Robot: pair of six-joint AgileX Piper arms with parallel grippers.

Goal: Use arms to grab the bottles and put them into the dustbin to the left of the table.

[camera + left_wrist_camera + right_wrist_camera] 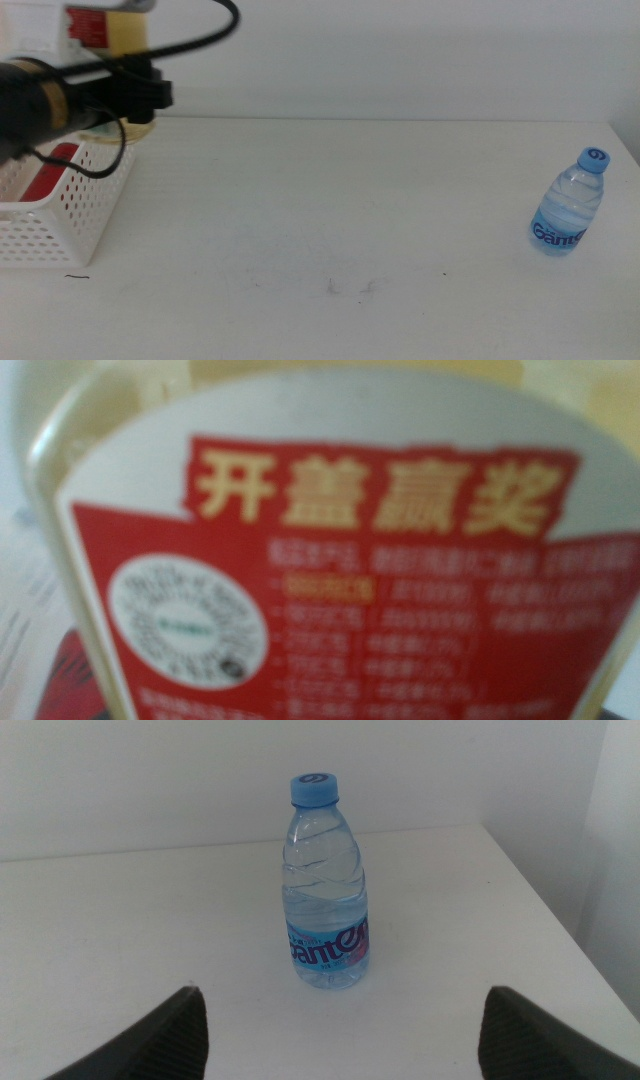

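Yellow-liquid bottle (112, 30) clamped in left gripper (130, 95), hanging directly above dustbin (60, 215) at table's (320, 220) left edge; water bottle (325, 885) upright near right edge, squarely ahead of spread right gripper (340, 1040).

From my station I took the dustbin (60, 215) as my landmark: it sat at the table's (320, 210) far left edge. Directly above its back corner hung the left arm (70, 95), reaching in from the left, with the labelled bottle (110, 30) held up over the bin; in the left wrist view that bottle (330, 560) filled nearly everything. Something lay inside the bin (50, 170), though I could not tell what. Well to the right of the dustbin, across the table near its opposite edge, the water bottle (568, 205) stood upright. The right gripper (340, 1030) sat before that water bottle (325, 885), jaws spread wide, apart from it.
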